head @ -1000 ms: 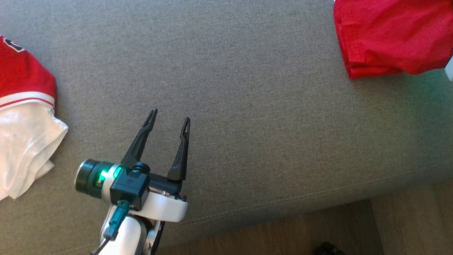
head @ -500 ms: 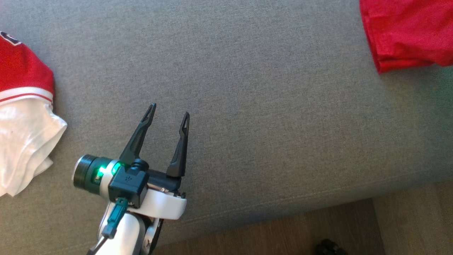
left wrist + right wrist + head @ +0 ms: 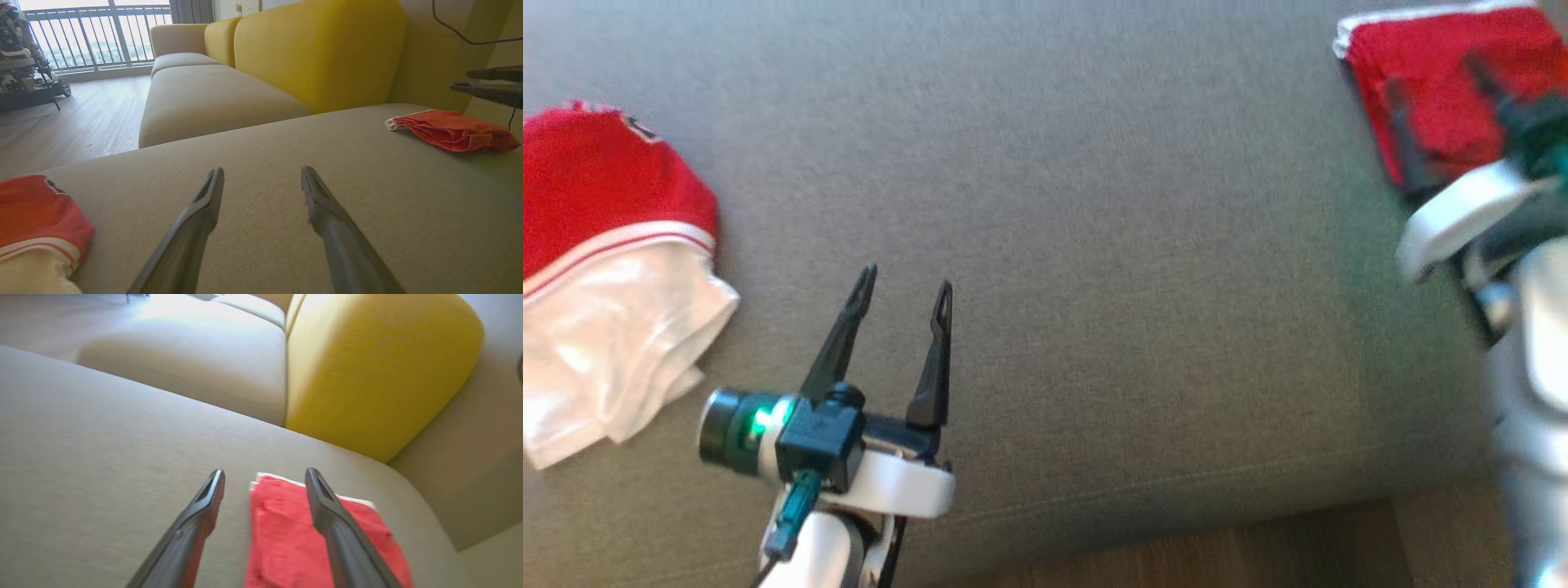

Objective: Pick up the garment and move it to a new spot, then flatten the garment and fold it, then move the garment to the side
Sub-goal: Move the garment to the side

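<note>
Snagging looks like the main hazard. The right end effector (image 3: 264, 473) has its fingers (image 3: 347, 539) spread apart with nothing clamped between them. The folded red garment (image 3: 282, 535) lies flat on the sofa cushion (image 3: 1135, 245) directly under and just ahead of those tips. If the arm pulls away low or at a slant, a fingertip could catch the top layer and drag the fold open. The white-trimmed edge ahead of the tips might also get flipped back. The garment sits toward the cushion's far corner, close to the yellow backrest (image 3: 367, 367), so a hard nudge could bunch it against that.

The left end effector (image 3: 907, 278) is also spread wide and empty, poised over bare cushion with the folded garment well off to its right. A second, rumpled red and white garment (image 3: 613, 269) lies near its left side. A careless sweep that way could brush it or pull it along, and it could be mistaken for the piece already folded.

As for writing, the rumpled garment carries a small dark mark on its red part. This may be a bit of a letter or number, but it is too cut off to read. No brand or label is legible anywhere.
</note>
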